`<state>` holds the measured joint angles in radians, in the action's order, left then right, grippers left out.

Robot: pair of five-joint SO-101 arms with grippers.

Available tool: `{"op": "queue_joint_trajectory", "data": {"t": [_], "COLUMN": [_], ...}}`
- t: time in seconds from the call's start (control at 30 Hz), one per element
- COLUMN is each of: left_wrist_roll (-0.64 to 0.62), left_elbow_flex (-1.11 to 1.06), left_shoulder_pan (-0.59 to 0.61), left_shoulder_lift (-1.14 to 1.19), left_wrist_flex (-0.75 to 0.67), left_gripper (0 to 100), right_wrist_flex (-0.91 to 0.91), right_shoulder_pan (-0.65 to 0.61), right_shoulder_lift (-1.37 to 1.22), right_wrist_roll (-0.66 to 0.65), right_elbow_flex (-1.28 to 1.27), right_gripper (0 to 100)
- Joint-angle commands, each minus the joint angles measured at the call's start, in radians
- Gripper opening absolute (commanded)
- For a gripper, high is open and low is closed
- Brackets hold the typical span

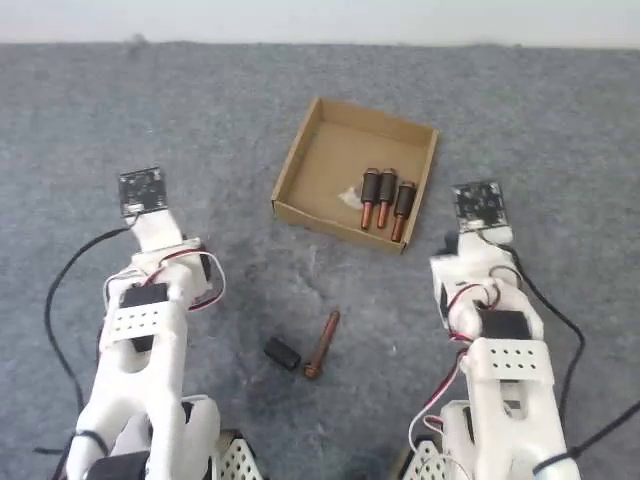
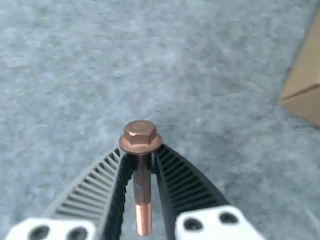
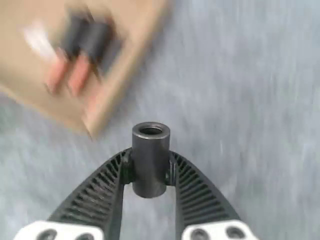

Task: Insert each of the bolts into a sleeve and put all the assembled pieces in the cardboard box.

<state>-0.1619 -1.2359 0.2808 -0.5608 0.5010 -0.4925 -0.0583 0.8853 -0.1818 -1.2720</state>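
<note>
Left pincer [image 2: 141, 154] clamped on a copper hex-head bolt [image 2: 142, 137], right pincer [image 3: 149, 160] clamped on a black hollow sleeve [image 3: 150, 150], three assembled pieces [image 1: 386, 204] side by side in the cardboard box [image 1: 318, 160], loose bolt [image 1: 323, 344] beside loose sleeve [image 1: 282, 353] on the grey surface [image 1: 200, 110].

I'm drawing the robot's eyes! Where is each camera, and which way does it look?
High view: above the table, facing down; left arm, right arm and cardboard box show.
Left wrist view: on that wrist, facing left gripper, shut on a bolt.
Right wrist view: on that wrist, facing right gripper, shut on a sleeve.
Shared: all show the cardboard box.
</note>
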Motion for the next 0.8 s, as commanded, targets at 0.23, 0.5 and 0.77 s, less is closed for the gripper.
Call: {"op": "queue_joint_trajectory", "data": {"t": [0.23, 0.5, 0.77], "left_wrist_roll": [0.009, 0.009, 0.009], "left_elbow_flex": [-0.002, -0.002, -0.002], "left_shoulder_pan": [0.048, 0.048, 0.046], "left_shoulder_lift": [-0.055, -0.055, -0.055], "left_wrist_flex": [-0.02, -0.023, -0.025], "left_gripper": [1, 1, 1], "right_wrist_flex": [0.651, 0.874, 1.118], "right_shoulder_pan": [-0.093, -0.13, -0.13], "right_shoulder_lift": [0.03, -0.03, -0.312], "right_wrist_roll": [0.018, 0.014, 0.018], "right_elbow_flex": [-0.089, -0.072, 0.044], "right_gripper": [0.9, 0.9, 0.9]}}
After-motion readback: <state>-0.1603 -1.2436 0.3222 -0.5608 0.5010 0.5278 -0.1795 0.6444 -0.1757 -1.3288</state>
